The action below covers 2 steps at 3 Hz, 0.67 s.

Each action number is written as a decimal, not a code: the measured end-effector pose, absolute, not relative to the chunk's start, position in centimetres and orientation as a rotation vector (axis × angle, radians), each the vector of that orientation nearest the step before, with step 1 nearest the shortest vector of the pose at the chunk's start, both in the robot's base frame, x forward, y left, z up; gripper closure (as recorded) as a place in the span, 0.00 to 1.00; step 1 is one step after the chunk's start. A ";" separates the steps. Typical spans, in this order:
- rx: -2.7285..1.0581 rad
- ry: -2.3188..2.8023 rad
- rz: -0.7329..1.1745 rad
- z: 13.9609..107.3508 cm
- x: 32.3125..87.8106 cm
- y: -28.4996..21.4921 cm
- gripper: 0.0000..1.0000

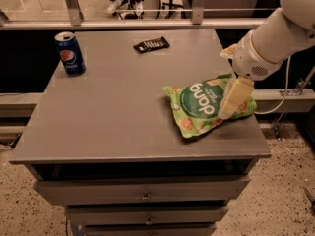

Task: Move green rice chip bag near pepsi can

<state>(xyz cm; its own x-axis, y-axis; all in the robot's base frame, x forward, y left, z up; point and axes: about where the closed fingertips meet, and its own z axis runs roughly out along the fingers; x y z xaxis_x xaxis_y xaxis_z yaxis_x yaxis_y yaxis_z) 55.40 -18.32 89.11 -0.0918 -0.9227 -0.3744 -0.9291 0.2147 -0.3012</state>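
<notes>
Grey table (pixel 108 112) | gripper (pixel 225 85) (spread) over green rice chip bag (pixel 199 107); right end

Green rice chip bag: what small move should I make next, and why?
Probably lower the gripper onto the green rice chip bag to take hold of it. The gripper hangs over the bag's right end, no grasp is evident, and the pepsi can stands at the far left corner, well apart from it.

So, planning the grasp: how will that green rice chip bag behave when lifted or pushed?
The green rice chip bag looks puffy and crinkled, probably light and floppy. Lying flat, it likely slides rather than rolls. The pincer is over its right side in view.
</notes>
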 end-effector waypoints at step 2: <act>-1.662 2.027 0.056 86.7 57.5 -17.3 0.00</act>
